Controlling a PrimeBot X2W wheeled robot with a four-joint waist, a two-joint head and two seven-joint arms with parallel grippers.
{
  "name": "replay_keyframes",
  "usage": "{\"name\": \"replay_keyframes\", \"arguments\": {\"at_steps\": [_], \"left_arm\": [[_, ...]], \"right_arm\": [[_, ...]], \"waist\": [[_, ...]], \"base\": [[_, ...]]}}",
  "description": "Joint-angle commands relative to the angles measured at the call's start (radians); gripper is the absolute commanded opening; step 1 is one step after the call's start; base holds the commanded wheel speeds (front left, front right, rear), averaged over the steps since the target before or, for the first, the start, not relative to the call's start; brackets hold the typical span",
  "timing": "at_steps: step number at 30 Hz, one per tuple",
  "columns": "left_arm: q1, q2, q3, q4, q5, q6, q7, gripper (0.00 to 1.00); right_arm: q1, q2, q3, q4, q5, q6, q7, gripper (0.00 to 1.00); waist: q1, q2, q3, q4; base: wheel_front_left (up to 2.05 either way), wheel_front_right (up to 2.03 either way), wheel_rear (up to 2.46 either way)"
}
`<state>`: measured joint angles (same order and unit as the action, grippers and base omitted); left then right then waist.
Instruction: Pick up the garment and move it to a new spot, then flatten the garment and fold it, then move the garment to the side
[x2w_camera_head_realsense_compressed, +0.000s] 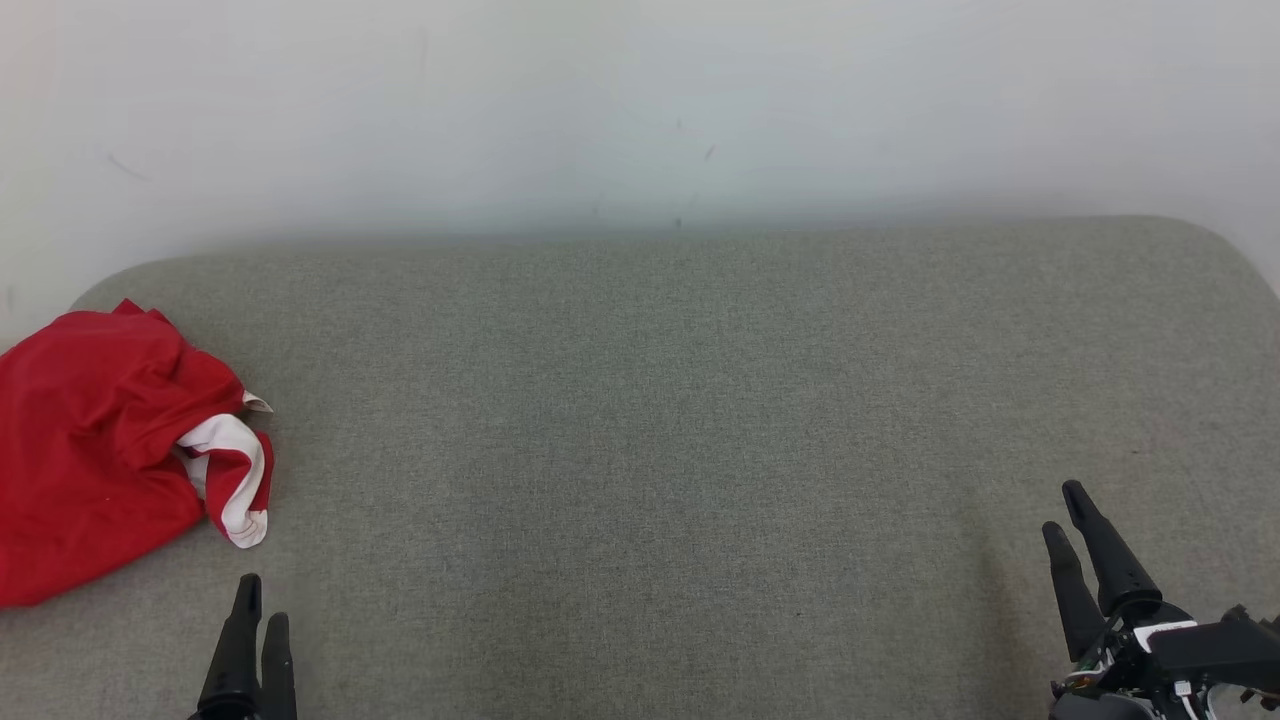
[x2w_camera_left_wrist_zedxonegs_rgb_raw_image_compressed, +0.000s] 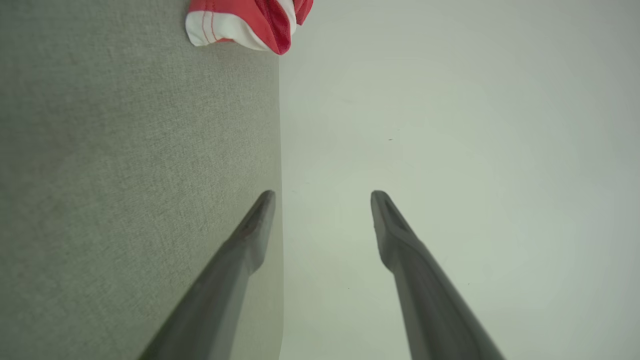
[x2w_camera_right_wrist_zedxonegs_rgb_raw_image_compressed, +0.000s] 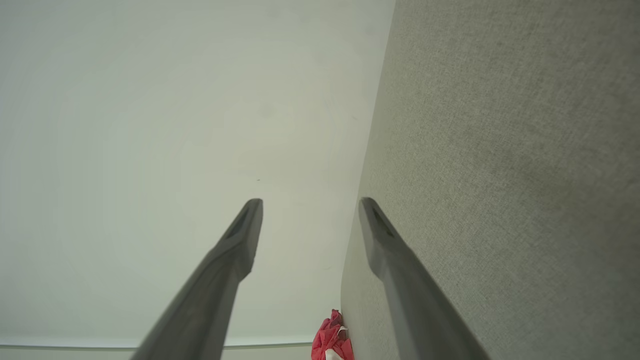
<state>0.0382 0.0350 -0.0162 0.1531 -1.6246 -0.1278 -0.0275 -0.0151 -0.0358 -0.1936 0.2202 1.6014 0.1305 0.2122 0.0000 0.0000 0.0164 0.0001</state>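
The garment (x2w_camera_head_realsense_compressed: 105, 440) is a crumpled red piece with a white band, bunched at the far left edge of the grey fabric surface (x2w_camera_head_realsense_compressed: 660, 420). A red and white corner of the garment (x2w_camera_left_wrist_zedxonegs_rgb_raw_image_compressed: 245, 22) shows at the top of the left wrist view, and the garment (x2w_camera_right_wrist_zedxonegs_rgb_raw_image_compressed: 332, 342) appears small at the bottom of the right wrist view. My left gripper (x2w_camera_head_realsense_compressed: 260, 595) stands open at the lower left, a short way in front of the garment and apart from it. My right gripper (x2w_camera_head_realsense_compressed: 1065, 510) stands open at the lower right, far from it. Both are empty.
A pale wall (x2w_camera_head_realsense_compressed: 640, 100) runs close behind the grey surface. The surface has rounded back corners, and its right edge curves away near my right arm.
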Motion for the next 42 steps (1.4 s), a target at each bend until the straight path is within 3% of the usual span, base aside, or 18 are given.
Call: {"name": "replay_keyframes", "arguments": {"at_steps": [1, 12, 25, 33, 42], "left_arm": [[-0.036, 0.007, -0.005, -0.016, 0.006, -0.002, -0.007, 1.00], [-0.080, 0.031, -0.045, -0.018, 0.093, -0.002, -0.046, 1.00], [-0.117, 0.021, -0.024, -0.037, 0.464, 0.006, -0.082, 1.00], [-0.129, 0.039, -0.061, -0.038, 0.706, 0.049, -0.101, 1.00], [-0.151, 0.074, -0.124, 0.008, 0.925, 0.097, -0.121, 1.00]], "right_arm": [[-0.027, -0.012, 0.004, -0.023, -0.014, 0.000, -0.013, 1.00], [-0.034, -0.051, 0.057, -0.041, -0.117, 0.000, -0.089, 1.00], [-0.031, -0.062, 0.061, -0.131, -0.506, 0.000, -0.161, 1.00], [-0.024, -0.072, 0.092, -0.144, -0.713, 0.000, -0.200, 1.00], [-0.016, -0.068, 0.117, -0.123, -0.870, 0.000, -0.241, 1.00]], "waist": [[0.0000, 0.0000, 0.000, 0.000], [0.0000, 0.0000, -0.002, -0.003], [0.0000, 0.0000, -0.008, -0.011], [0.0000, 0.0000, -0.014, -0.017], [0.0000, 0.0000, -0.018, -0.022]], "base": [[0.00, 0.00, 0.00], [0.00, 0.00, 0.00], [0.00, 0.00, 0.00], [0.00, 0.00, 0.00], [0.00, 0.00, 0.00]]}}
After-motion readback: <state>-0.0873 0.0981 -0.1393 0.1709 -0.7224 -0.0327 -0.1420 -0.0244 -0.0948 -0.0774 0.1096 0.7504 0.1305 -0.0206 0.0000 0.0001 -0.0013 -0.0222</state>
